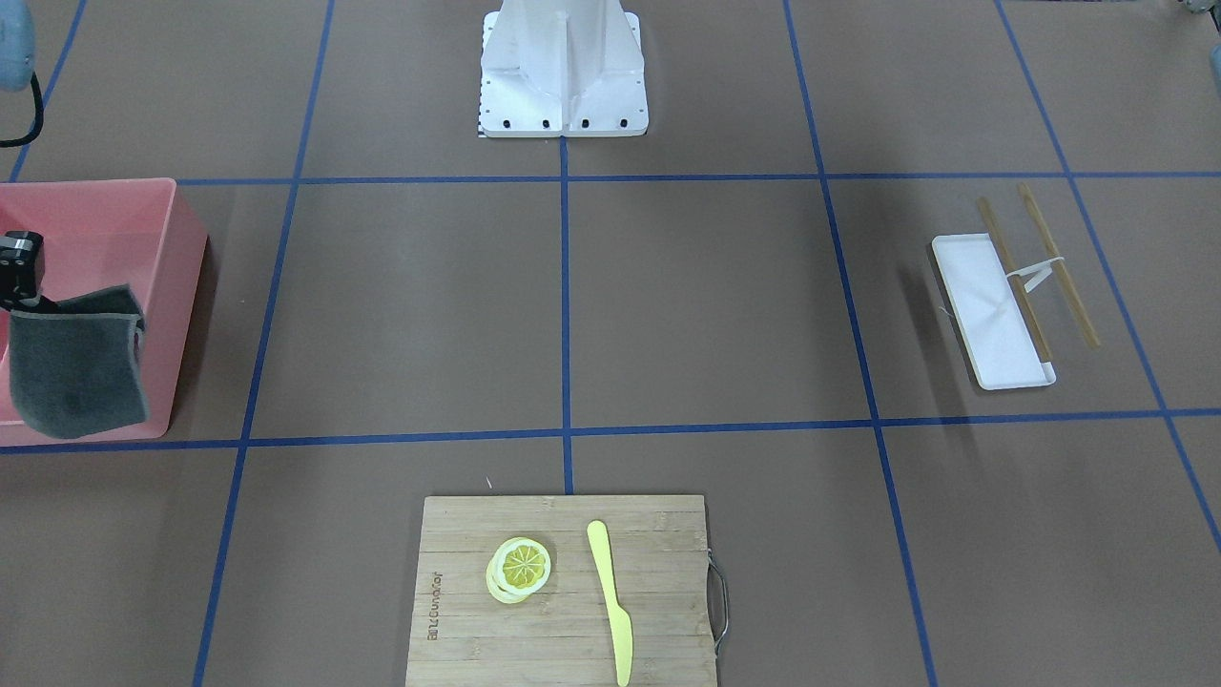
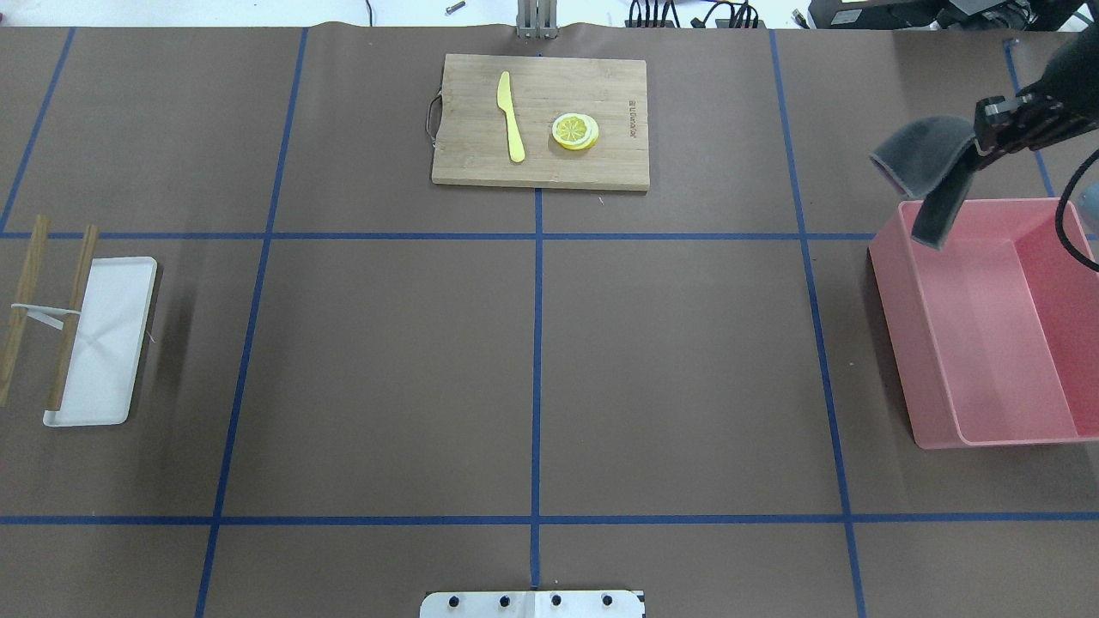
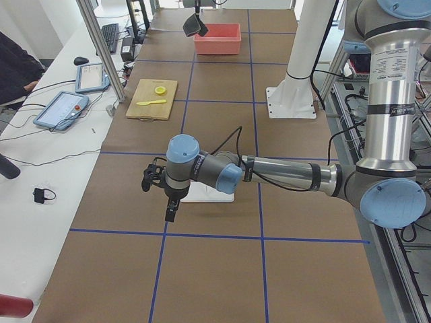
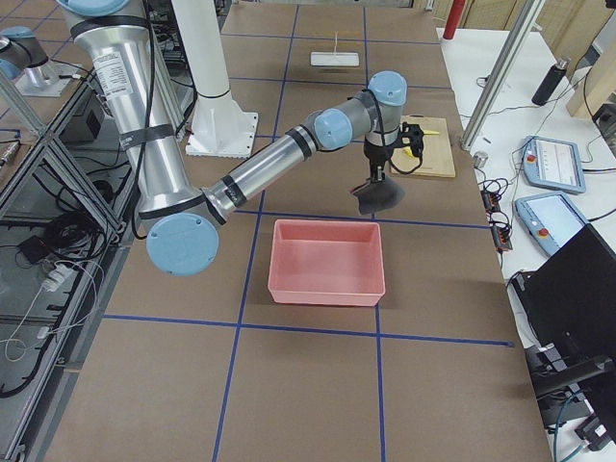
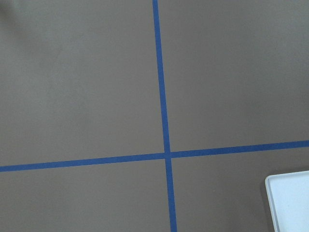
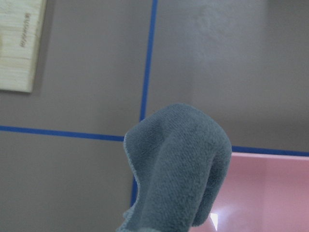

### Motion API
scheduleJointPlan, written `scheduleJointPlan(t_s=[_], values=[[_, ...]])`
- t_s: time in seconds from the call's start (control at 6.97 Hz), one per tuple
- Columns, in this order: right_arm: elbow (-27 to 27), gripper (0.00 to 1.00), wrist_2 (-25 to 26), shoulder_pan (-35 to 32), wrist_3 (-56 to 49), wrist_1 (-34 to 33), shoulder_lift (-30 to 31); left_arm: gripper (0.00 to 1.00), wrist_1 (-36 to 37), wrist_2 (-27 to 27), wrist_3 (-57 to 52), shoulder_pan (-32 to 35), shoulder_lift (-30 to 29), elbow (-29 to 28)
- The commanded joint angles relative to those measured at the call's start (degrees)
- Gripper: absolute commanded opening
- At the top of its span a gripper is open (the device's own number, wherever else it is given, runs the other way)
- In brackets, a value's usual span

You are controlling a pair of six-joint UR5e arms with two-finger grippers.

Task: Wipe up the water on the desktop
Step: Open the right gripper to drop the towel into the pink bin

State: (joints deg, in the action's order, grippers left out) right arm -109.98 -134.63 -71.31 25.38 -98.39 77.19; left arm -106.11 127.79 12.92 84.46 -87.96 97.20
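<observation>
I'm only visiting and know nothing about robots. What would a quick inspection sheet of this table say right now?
Surface: brown desktop crossed by blue tape lines; no water visible.
Job's things: grey cloth hangs above the pink bin edge.
Clutter: cutting board with yellow knife and lemon slice; white tray with wooden sticks.
Grippers: right gripper shut on the cloth; left gripper hovers near the tray, open or shut unclear.
Cables: black cable beside the right arm.
Surroundings: side bench with tablets; a person's sleeve.
</observation>
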Motion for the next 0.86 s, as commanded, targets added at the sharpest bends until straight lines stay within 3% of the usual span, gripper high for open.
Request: scheduleJointPlan(t_s=[0.0,0.14,0.29,0.43,0.72], values=[[0.03,0.0,-0.02,-1.63,-8.23,-0.48,6.3,0.99,0.02,0.27,0.0,0.01,0.07,0.01],[2.03,0.0,-0.02,-1.64,-8.33,-0.57,6.31,0.98,0.02,0.27,0.0,0.01,0.07,-0.08],[3.62,0.33,0.07,-1.55,-8.24,-0.57,5.52,0.98,0.02,0.27,0.0,0.01,0.07,-0.16],[3.89,0.99,0.33,-1.64,-7.72,-0.22,5.86,0.98,0.02,0.27,0.0,0.01,0.16,-0.16],[3.81,1.0,0.86,-4.09,-8.24,0.3,7.63,0.99,0.02,0.27,0.0,0.01,0.08,-0.16]])
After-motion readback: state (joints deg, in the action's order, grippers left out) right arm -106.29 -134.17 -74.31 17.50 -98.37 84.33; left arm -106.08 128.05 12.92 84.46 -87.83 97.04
